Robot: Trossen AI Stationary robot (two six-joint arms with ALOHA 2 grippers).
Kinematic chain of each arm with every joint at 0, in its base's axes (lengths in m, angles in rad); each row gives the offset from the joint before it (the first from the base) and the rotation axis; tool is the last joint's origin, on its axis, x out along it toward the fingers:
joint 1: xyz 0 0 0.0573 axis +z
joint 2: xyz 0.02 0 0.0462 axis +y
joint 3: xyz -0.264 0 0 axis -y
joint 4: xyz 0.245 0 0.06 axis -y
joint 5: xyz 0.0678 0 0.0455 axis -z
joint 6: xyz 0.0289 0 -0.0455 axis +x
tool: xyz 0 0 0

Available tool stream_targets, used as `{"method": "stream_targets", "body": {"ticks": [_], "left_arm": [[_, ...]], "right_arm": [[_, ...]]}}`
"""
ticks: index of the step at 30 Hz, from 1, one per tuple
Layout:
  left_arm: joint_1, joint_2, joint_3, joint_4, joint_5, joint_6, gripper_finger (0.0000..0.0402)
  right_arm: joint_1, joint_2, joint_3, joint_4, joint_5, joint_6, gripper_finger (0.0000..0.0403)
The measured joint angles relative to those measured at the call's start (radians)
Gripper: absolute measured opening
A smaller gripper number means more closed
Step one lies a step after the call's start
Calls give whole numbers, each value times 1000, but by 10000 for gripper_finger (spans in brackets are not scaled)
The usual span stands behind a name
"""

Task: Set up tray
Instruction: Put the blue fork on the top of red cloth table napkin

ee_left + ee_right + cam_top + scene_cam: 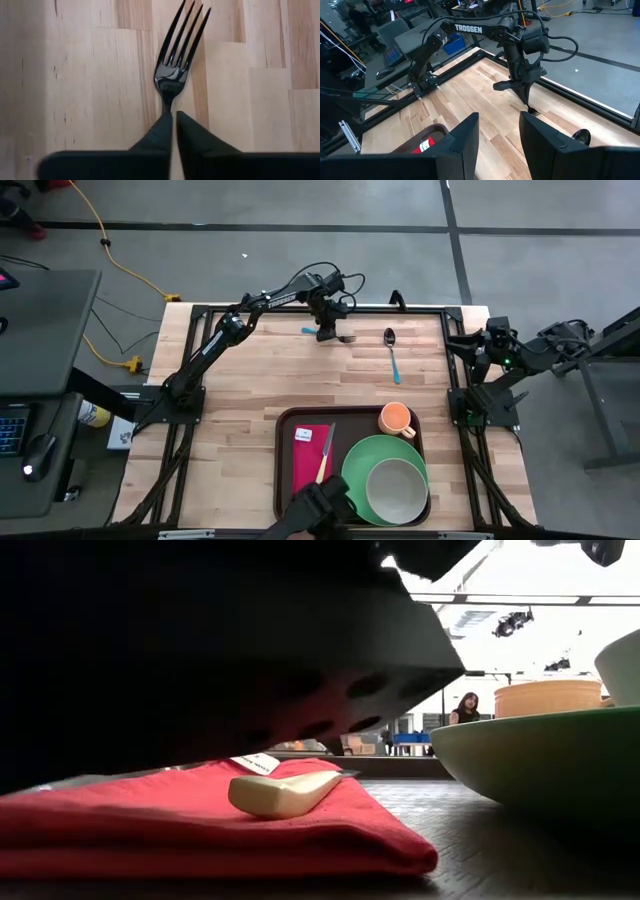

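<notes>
A fork (172, 75) with dark tines and a blue handle (309, 330) lies on the wooden table near its far edge. My left gripper (173, 119) stands over it, shut on it, and shows from the right wrist too (527, 102). At the near edge sits the dark brown tray (284, 450). It holds a red napkin (310, 458), a cream-handled knife (280, 792), a green plate (355, 470) with a bowl (396, 488), and an orange cup (396, 419). My right gripper (500, 135) waits open, high at the table's right edge. My left gripper pinches the fork's neck (167, 106), just behind the tines, between its two fingers. The fingers slant down onto it from the table's left. The fork's head (533, 111) still rests on the table.
A spoon (391, 350) with a blue handle lies to the right of the fork. A dark object reaches in over the tray's near edge and fills much of the low view. Bare wood lies between the fork and the tray. A person (466, 708) is far behind the table.
</notes>
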Motion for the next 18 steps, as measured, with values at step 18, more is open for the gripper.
{"method": "stream_targets", "body": {"ticks": [18], "left_arm": [[11,-31,0,-271,-226,215,45]], "right_arm": [[0,0,0,0,-22,-1,119]]}}
